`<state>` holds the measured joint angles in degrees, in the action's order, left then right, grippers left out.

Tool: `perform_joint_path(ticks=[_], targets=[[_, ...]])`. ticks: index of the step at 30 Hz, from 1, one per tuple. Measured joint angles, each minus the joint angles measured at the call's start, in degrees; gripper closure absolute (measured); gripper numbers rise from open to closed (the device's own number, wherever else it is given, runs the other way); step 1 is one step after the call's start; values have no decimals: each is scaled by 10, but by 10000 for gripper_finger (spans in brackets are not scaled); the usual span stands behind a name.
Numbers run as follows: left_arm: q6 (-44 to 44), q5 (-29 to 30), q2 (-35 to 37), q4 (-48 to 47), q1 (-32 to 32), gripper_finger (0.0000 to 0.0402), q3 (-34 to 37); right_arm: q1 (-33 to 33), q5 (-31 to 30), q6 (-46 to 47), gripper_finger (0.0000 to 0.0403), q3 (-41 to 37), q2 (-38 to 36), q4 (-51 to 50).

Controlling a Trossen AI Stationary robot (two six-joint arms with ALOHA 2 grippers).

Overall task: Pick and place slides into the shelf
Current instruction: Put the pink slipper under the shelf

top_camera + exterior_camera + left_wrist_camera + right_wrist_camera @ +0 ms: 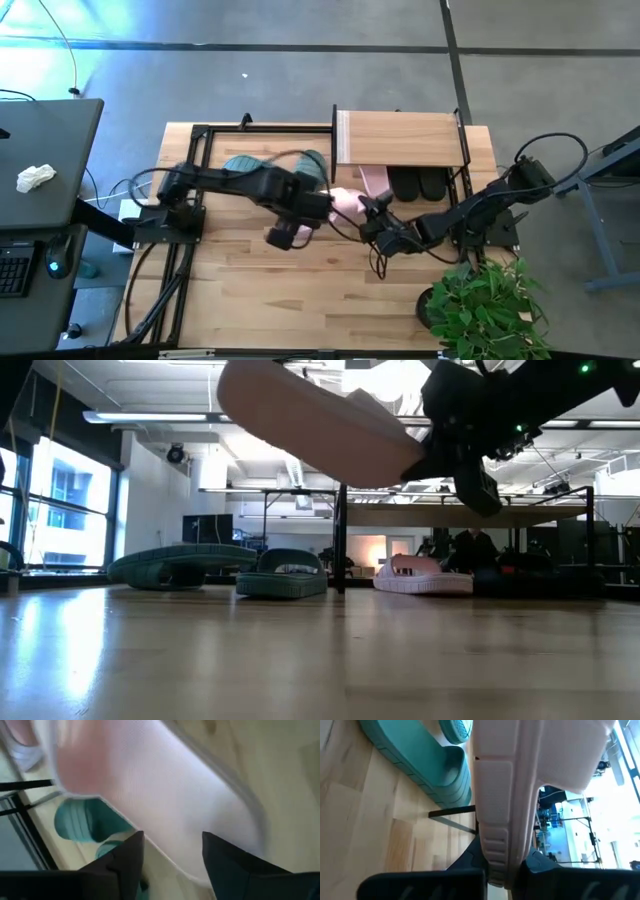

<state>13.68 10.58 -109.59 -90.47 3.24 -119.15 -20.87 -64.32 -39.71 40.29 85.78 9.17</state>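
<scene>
Overhead view first: pale pink slide (pixel 347 201) is up off the table between both arms, just in front of the shelf (pixel 400 138), whose wooden top sits a little to its right and farther back. Right gripper (pixel 376 210) meets the slide's right end; left gripper (pixel 318 203) is at its left end. Long axis runs roughly left-right, so it likely needs turning before it goes under the board. Right arm is nearer the shelf opening. Second pink slide (pixel 374 180) and two black slides (pixel 419 184) already sit under the shelf; teal slides (pixel 262 165) lie inside the bare black frame (pixel 200 150) on the left.

Low view: held slide (pixel 310 415) hangs tilted high above the tabletop, one end dipping into a dark gripper (pixel 470 455); which arm that is can't be told here. Teal pair (pixel 215 568) and the other pink one (pixel 422 576) rest on the table far back.

Left wrist view: pink sole (pixel 165 795) fills the frame just past the fingers (pixel 127 857), which stand apart; contact can't be told.

Right wrist view: fingers (pixel 470 860) clamped on the slide's edge (pixel 505 815), teal slide (pixel 420 760) on the table beyond.

No brand, label or readable writing anywhere.
</scene>
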Motion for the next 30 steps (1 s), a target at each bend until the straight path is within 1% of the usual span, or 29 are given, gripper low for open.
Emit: perform_joint_path(ticks=[6, 9, 12, 16, 20, 23, 27, 30], targets=[[41, -9, 70, 3, 27, 209, 12, 11, 15, 5, 391, 0, 0, -18], [32, 1, 108, 1, 54, 214, 30, 12, 14, 7, 391, 0, 0, -30], [5, 24, 129, 6, 87, 220, 59, 11, 10, 7, 391, 0, 0, -33], [-36, 84, 138, 4, 130, 224, 117, 11, 11, 9, 391, 0, 0, -27], [-67, 147, 135, 4, 161, 221, 183, 10, 36, 9, 391, 0, 0, -10], [-108, 182, 135, 4, 175, 215, 226, 10, 52, 8, 391, 0, 0, -9], [-152, 244, 135, 8, 192, 204, 246, 10, 83, 7, 391, 0, 0, 3], [-154, 255, 132, 34, 198, 192, 254, 10, 84, 7, 391, 1, 0, 13]])
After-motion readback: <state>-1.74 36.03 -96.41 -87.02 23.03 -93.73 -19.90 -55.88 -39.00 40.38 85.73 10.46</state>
